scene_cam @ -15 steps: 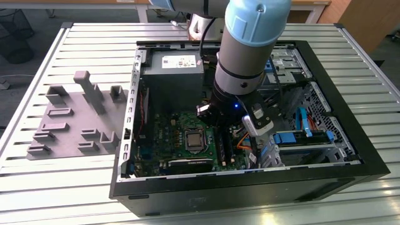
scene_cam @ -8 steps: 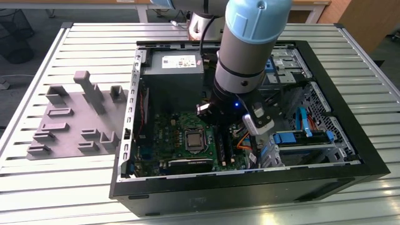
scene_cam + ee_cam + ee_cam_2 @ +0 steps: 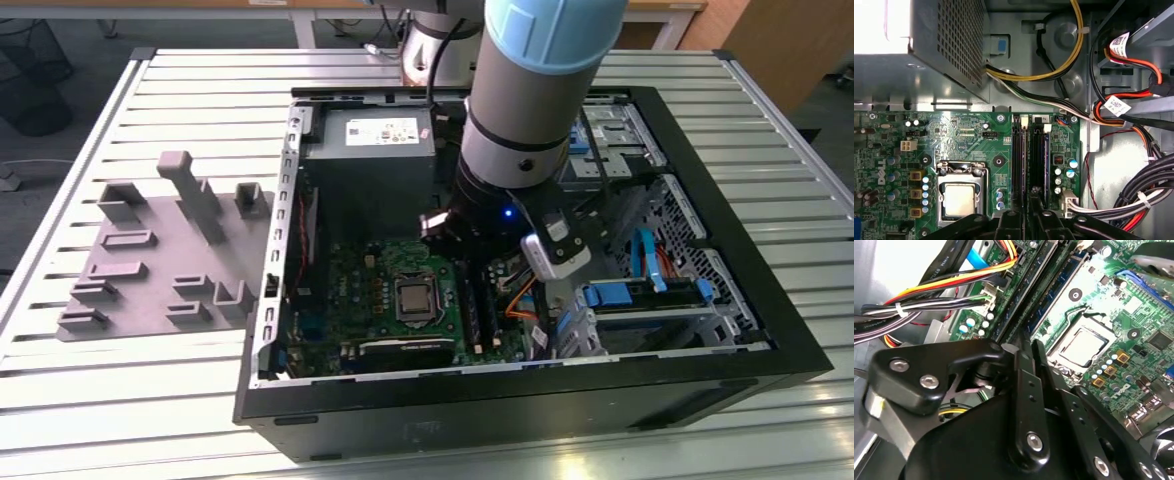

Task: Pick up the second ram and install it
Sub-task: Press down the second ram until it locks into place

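My gripper (image 3: pixel 470 262) hangs inside the open computer case (image 3: pixel 747 300), low over the green motherboard (image 3: pixel 380 290). In the first wrist view two long dark memory sticks stand on edge side by side in the slots. The second ram (image 3: pixel 1038 155) is the one nearer the processor, and it runs straight in under my fingers (image 3: pixel 1046 225). The other stick (image 3: pixel 1019 155) sits beside it, toward the cable bundle. In the second wrist view my black fingers (image 3: pixel 1026 390) stand nearly together over the same stick's edge (image 3: pixel 1021 300). The grip point itself is hidden.
A grey power supply (image 3: pixel 380 130) fills the case's far end. Bundled black, red and yellow cables (image 3: pixel 1139 195) lie beside the slots. Blue-tabbed drive bays (image 3: pixel 641 300) stand at the exterior view's right. Grey slotted fixture blocks (image 3: pixel 160 250) sit on the slatted table at the left.
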`<state>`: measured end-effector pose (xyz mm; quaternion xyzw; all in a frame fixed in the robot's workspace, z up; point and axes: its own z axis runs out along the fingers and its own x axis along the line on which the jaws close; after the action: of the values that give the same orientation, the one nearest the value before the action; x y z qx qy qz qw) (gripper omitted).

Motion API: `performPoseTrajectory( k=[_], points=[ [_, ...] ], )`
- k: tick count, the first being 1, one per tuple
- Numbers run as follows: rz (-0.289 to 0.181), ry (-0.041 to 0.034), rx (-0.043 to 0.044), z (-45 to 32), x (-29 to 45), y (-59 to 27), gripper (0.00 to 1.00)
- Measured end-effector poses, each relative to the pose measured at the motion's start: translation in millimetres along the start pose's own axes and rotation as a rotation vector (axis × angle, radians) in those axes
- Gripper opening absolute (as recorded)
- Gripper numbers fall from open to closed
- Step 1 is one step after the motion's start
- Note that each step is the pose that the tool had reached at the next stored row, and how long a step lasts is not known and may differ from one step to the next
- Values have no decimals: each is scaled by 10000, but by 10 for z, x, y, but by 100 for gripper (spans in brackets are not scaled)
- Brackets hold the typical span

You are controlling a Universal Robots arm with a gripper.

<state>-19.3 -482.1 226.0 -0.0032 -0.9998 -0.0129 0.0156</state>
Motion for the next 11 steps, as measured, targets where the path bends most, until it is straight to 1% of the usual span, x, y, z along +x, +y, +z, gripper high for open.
performPoseTrajectory(
  k=[1,6,11],
  points=[
    [0,0,-1,0,0,0,13],
    [0,3,3,2,0,-1,11],
    [-1,2,2,37,-1,-1,11]
  ],
)
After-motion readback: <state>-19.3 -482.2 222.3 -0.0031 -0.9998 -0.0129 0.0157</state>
